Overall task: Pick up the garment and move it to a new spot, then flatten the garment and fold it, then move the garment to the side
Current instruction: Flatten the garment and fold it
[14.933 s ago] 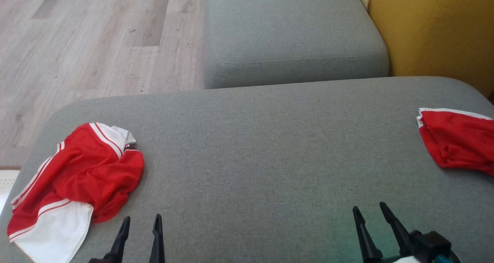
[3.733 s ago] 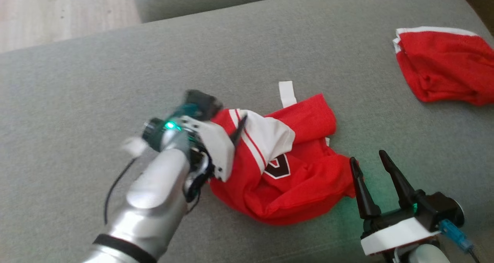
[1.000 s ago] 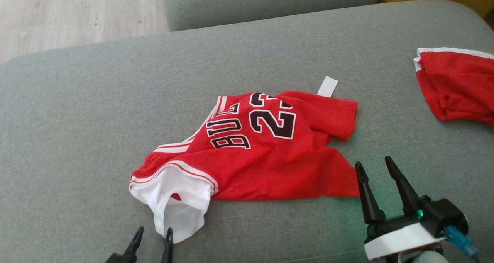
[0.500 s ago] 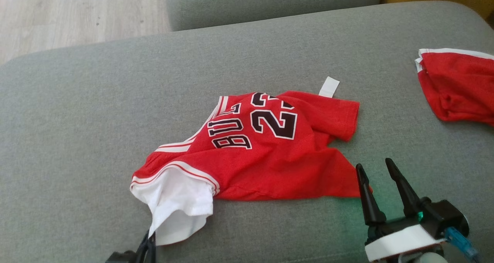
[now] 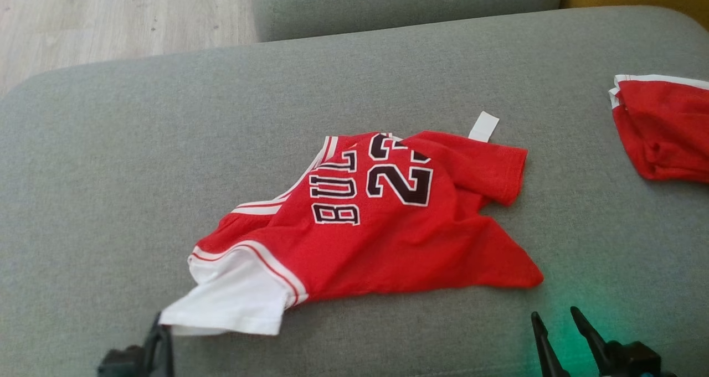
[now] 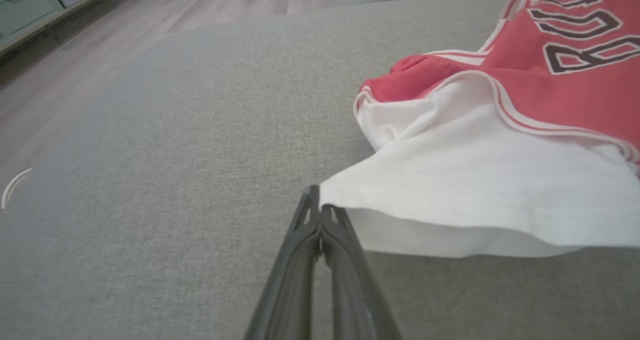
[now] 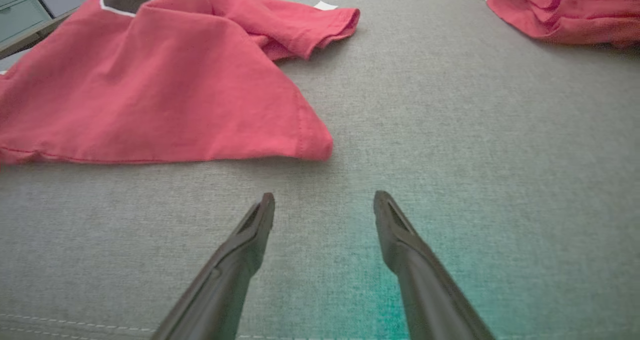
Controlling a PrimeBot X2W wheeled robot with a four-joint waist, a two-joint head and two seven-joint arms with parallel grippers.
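The garment (image 5: pixel 388 238) is a red jersey with black lettering and a white sleeve, lying crumpled in the middle of the grey cushion (image 5: pixel 138 144). My left gripper (image 5: pixel 158 332) is at the lower left, shut on the outer corner of the white sleeve, which is stretched out towards it. In the left wrist view the closed fingertips (image 6: pixel 315 200) meet the white sleeve edge of the garment (image 6: pixel 475 180). My right gripper (image 5: pixel 556 316) stands open at the lower right, just short of the jersey's red hem corner. The right wrist view shows that gripper (image 7: pixel 324 200) empty, with the garment (image 7: pixel 150 90) ahead on the left.
A second red garment (image 5: pixel 664 133) with white trim lies at the cushion's right edge, also at the top right of the right wrist view (image 7: pixel 565 10). Another grey cushion (image 5: pixel 399 0) sits behind, with wooden floor (image 5: pixel 111 17) to the far left.
My left gripper has shut on the white sleeve's corner and drawn it out towards the lower left. The right gripper sits lower in the picture, still open. The head view has shifted slightly.
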